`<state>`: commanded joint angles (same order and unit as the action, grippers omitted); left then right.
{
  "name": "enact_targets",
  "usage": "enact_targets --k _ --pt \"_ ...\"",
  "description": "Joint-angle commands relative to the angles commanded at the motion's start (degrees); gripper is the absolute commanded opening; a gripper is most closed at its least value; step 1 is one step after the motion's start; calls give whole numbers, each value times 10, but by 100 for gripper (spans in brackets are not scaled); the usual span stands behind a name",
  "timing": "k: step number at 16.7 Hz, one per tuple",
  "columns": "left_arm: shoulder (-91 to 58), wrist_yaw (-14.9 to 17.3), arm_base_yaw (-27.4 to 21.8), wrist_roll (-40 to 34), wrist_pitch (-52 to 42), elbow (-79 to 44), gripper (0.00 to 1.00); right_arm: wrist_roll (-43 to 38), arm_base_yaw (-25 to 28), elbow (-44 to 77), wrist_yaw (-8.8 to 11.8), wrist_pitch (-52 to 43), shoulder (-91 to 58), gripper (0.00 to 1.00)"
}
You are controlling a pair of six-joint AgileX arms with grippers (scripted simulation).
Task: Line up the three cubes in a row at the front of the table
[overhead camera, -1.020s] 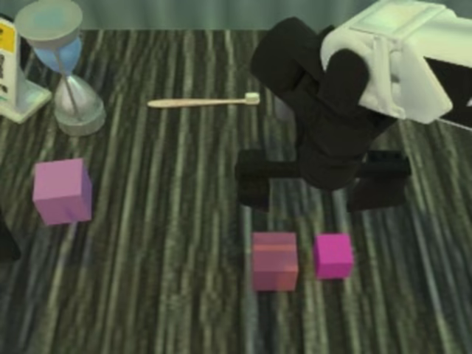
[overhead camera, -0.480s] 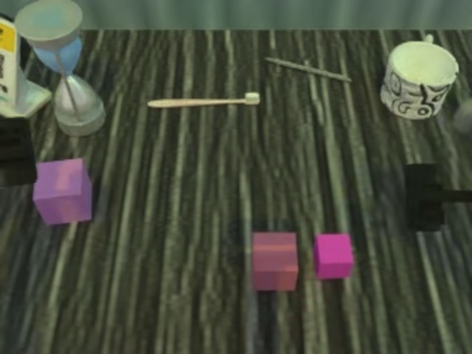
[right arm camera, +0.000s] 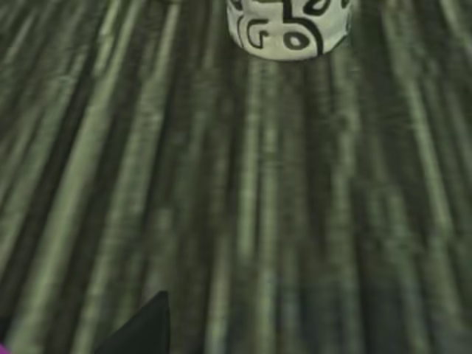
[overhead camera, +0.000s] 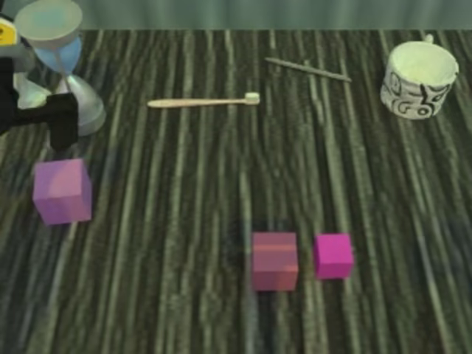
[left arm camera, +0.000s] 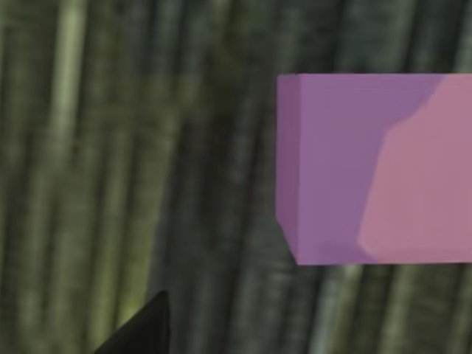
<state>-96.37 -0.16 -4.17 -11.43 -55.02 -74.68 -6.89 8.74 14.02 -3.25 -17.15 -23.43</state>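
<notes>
The left gripper (overhead camera: 51, 122) hangs near the worktop's left edge, just behind the large lilac cube (overhead camera: 62, 190), dark against the hourglass (overhead camera: 63, 63). How far its fingers are parted cannot be told, and it holds nothing that can be seen. In the left wrist view the lilac cube (left arm camera: 376, 168) sits flat on the striped worktop (left arm camera: 147, 184), one face partly shadowed, with only a dark fingertip (left arm camera: 140, 332) showing. The right arm is out of the top view. Its wrist view shows one dark fingertip (right arm camera: 140, 328) and a patterned mug (right arm camera: 289, 28).

The mug (overhead camera: 418, 79) stands near the back right corner; its inside looks pale, and any contents cannot be made out. A toothbrush (overhead camera: 203, 101) and a thin stick (overhead camera: 307, 69) lie toward the back edge.

The rose cube (overhead camera: 274, 260) and the smaller magenta cube (overhead camera: 332, 255) sit side by side near the front edge, a narrow gap between them.
</notes>
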Motion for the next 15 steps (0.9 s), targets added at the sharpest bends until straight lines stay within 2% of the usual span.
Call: enact_targets --k 4,7,15 --pt "-127 1 -8 -16 -70 -104 100 47 -55 -100 20 110 163 100" --pt "-177 2 -11 -22 -98 -148 100 66 -78 -135 31 162 224 100" --pt "-190 2 -10 -22 -93 -149 100 69 -82 -140 32 171 234 100"
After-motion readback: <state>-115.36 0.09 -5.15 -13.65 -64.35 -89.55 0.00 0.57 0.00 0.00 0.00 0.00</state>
